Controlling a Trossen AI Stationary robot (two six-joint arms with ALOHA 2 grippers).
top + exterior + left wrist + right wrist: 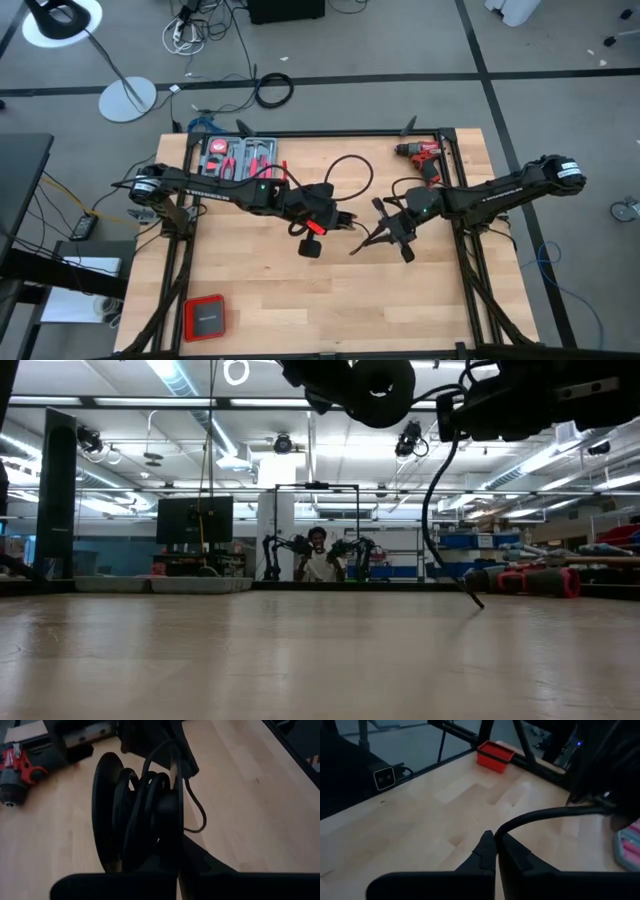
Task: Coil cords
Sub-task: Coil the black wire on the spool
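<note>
one black cord (352, 170), one red drill (424, 155), one red box (204, 318), one tool tray (240, 157).

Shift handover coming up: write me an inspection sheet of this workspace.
Surface: wooden table, bare in front except for the red box.
Job's things: thin black cord, partly wound at the left gripper, its loop arching over the table toward the right gripper.
Clutter: red drill, tool tray, red box.
Grippers: left gripper shut on the rim of the cord's reel; right gripper shut on the cord; both above mid-table.
Cables: black cable ring on the floor behind the table.
Surroundings: floor lamp; a person far behind the table.
</note>
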